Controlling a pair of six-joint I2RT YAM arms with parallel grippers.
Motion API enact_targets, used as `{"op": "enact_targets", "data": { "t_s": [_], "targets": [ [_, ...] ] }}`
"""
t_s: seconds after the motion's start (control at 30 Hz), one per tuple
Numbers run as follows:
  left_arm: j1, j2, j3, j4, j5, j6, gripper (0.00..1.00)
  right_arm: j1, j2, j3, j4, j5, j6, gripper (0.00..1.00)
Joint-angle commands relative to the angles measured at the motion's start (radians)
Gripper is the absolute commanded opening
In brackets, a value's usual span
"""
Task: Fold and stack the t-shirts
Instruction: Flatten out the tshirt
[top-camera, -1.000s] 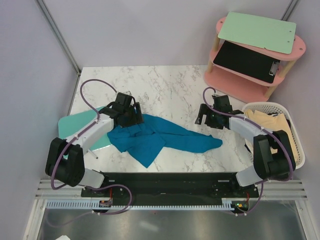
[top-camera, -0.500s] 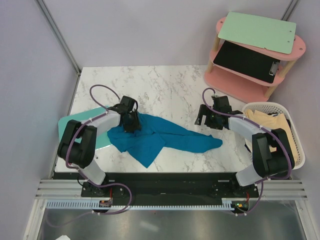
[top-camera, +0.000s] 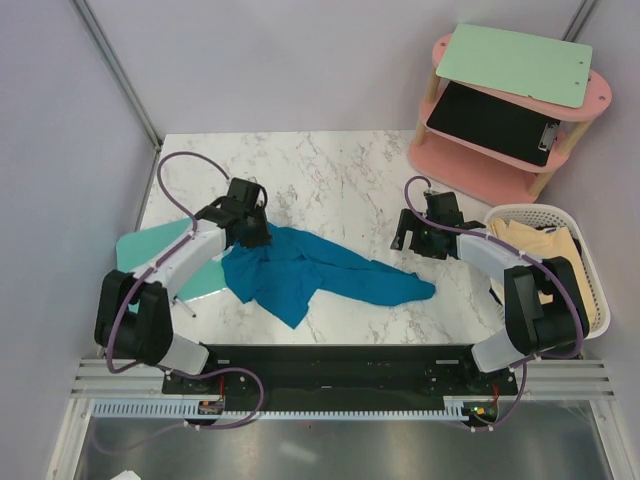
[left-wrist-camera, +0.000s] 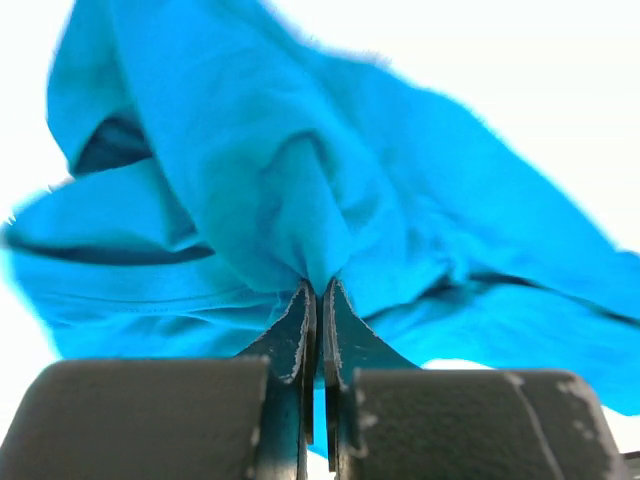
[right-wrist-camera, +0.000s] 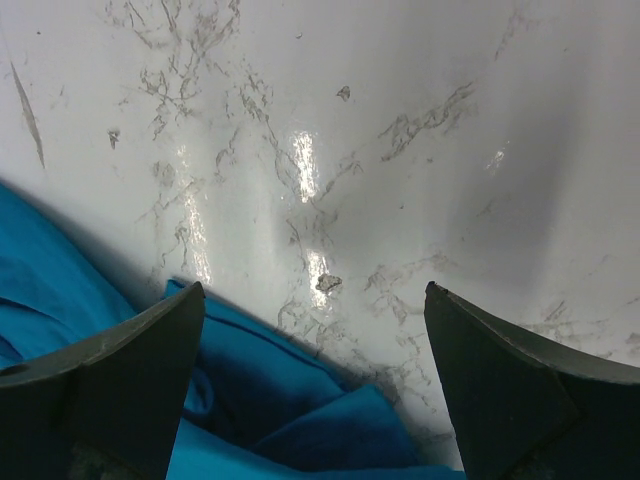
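Observation:
A teal-blue t-shirt (top-camera: 310, 275) lies crumpled across the marble table (top-camera: 330, 180). My left gripper (top-camera: 258, 232) is shut on a fold at the shirt's upper left end. In the left wrist view its two jaws pinch a peak of the teal-blue t-shirt (left-wrist-camera: 300, 200), which hangs in folds ahead of my left gripper (left-wrist-camera: 320, 290). My right gripper (top-camera: 408, 236) hovers open above the table, just beyond the shirt's right end. The right wrist view shows my right gripper (right-wrist-camera: 315, 292) wide apart, with the teal-blue t-shirt (right-wrist-camera: 250, 410) low between its fingers. Pale cream-yellow t-shirts (top-camera: 540, 243) lie in the basket.
A white mesh basket (top-camera: 590, 290) stands at the table's right edge. A mint-green board (top-camera: 140, 250) lies under the left arm at the table's left side. A pink two-level shelf (top-camera: 595, 100) at the back right carries a green clipboard (top-camera: 515, 62) and a black one (top-camera: 490, 122).
My left gripper closed on the shirt's upper left fold and drew back to the upper left, dragging the shirt leftward. The right arm stayed still.

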Motion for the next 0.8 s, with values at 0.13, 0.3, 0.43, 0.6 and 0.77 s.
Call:
{"op": "enact_targets", "data": {
  "t_s": [0.13, 0.3, 0.43, 0.6, 0.77],
  "targets": [
    [0.022, -0.087, 0.176, -0.082, -0.064, 0.081, 0.09, 0.003, -0.014, 0.007, -0.012, 0.036, -0.016, 0.98],
    [0.023, -0.017, 0.180, -0.077, -0.051, 0.087, 0.37, 0.004, -0.022, 0.002, -0.015, 0.041, -0.019, 0.98],
    [0.023, 0.018, 0.152, -0.045, -0.035, 0.082, 0.36, 0.003, -0.028, 0.001, -0.020, 0.046, -0.022, 0.98],
    [0.025, 0.032, 0.144, -0.033, -0.043, 0.084, 0.36, 0.003, -0.028, 0.002, -0.023, 0.050, -0.027, 0.98],
    [0.031, 0.071, 0.157, -0.033, -0.078, 0.088, 0.59, 0.003, -0.017, -0.002, -0.021, 0.049, -0.027, 0.98]
  ]
}}
